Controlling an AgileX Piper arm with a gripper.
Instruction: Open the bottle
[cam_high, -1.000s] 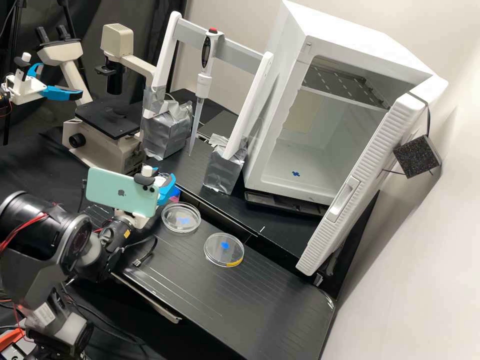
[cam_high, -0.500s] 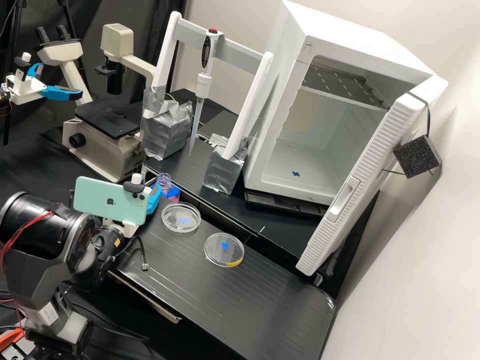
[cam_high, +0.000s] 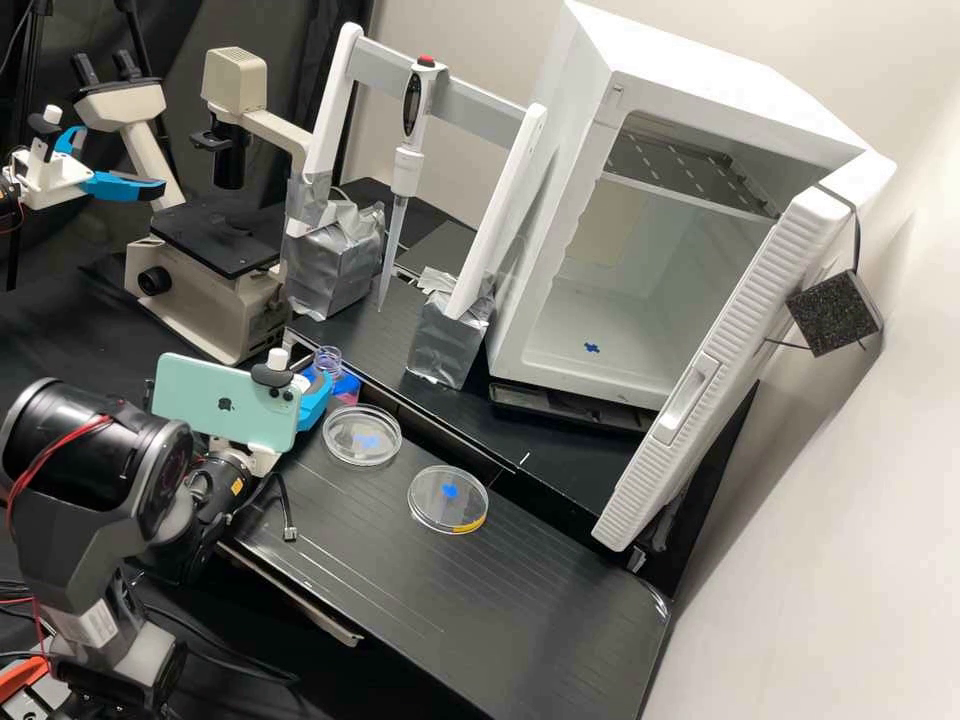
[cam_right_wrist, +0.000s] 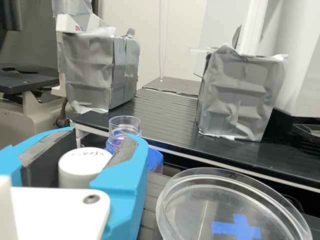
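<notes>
The bright blue jaws (cam_high: 316, 398) are parted to the width of a round white cap (cam_right_wrist: 85, 167), clamped between them. The transparent, blue-marked bottle (cam_high: 347, 385) stands uncapped just beyond, left of centre in the high view.

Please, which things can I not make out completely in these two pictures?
- Bottle: wrist view, lower part partly behind the gripper.
- White cap: wrist view, lower part behind the gripper; writing too small.
- Dish: wrist view, cut by edge.
- Arm: high view, base cut off.
</notes>
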